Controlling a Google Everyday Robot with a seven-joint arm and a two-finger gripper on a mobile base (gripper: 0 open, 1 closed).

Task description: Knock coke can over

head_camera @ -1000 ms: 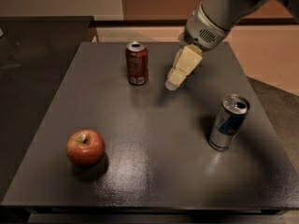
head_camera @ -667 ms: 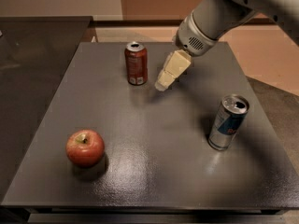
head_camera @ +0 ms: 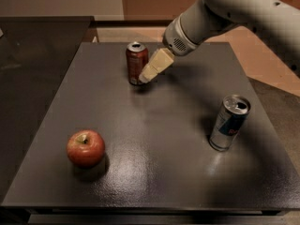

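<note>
Three things stand on the dark table (head_camera: 154, 177). Far left, near the front edge, a red apple (head_camera: 85, 147) sits stem up, well apart from the rest.

Toward the back, left of centre, the coke can (head_camera: 136, 62) stands upright, its silver top facing up. What it holds, if anything, cannot be told.

Just right of it comes the gripper (head_camera: 144, 77), slanting down and to the left from the pale arm (head_camera: 234, 8) that enters from the upper right corner. Its cream fingers (head_camera: 158, 62) are wide open, seen edge-on as one narrow wedge, with nothing between them. The tip lies at the lower right side of the coke can, touching it or a hair off; which of the two cannot be told.

Far right, toward the front, a taller silver-and-blue can (head_camera: 228, 123) stands upright, well apart from the gripper. Its top shows a dark drinking hole, but the inside is not visible.
</note>
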